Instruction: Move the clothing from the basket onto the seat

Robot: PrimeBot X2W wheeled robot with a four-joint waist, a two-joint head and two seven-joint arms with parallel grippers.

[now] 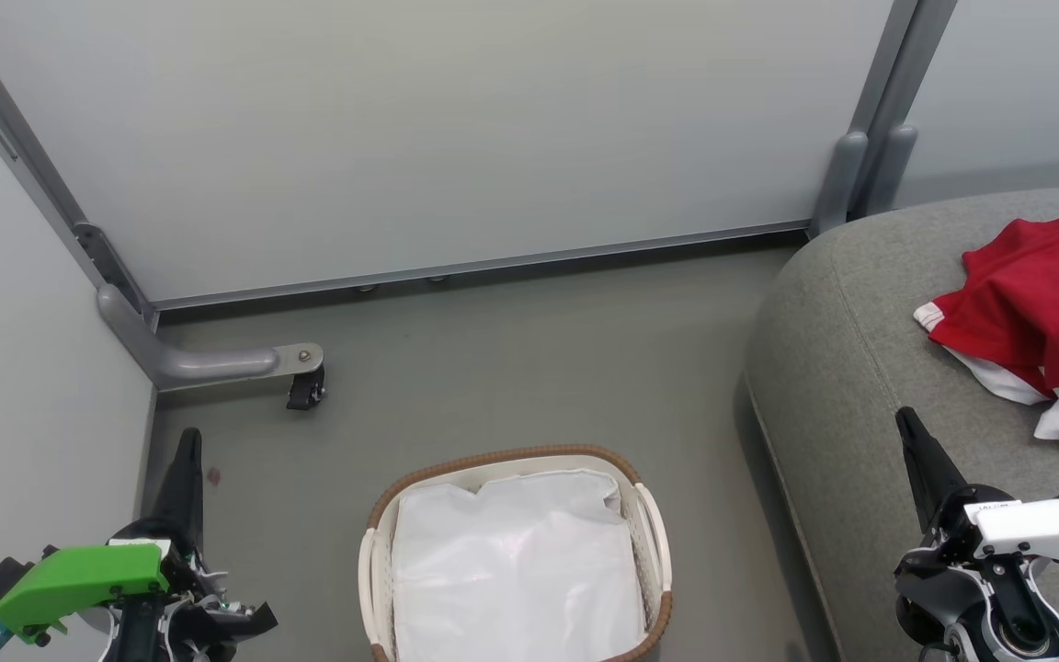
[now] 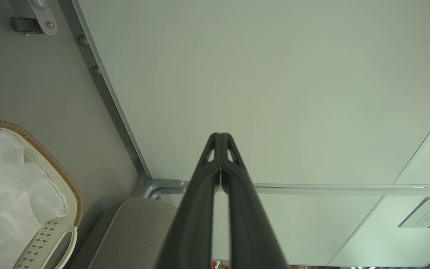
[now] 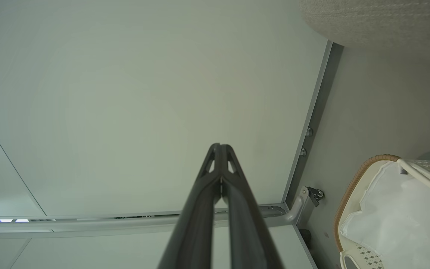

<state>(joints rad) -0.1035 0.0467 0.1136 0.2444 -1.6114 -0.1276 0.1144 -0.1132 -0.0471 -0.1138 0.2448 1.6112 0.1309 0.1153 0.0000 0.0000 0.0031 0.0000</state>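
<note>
The red clothing (image 1: 1040,313) with white striped trim lies crumpled on the grey seat (image 1: 851,368) at the right of the head view. On the floor in front stands the cream basket (image 1: 654,538) with a brown rim, and inside it I see just its white liner (image 1: 516,570). My left gripper (image 1: 187,441) is at the lower left, shut and holding nothing, its fingers pressed together (image 2: 220,138). My right gripper (image 1: 908,425) rests at the lower right over the seat's front edge, also shut and holding nothing (image 3: 220,147).
Pale partition panels (image 1: 419,129) close off the back and left, standing on grey metal feet with a caster (image 1: 306,391). Grey floor (image 1: 529,359) lies between the basket, the panels and the seat. The basket (image 2: 32,149) and seat corner (image 2: 136,228) also appear in the left wrist view.
</note>
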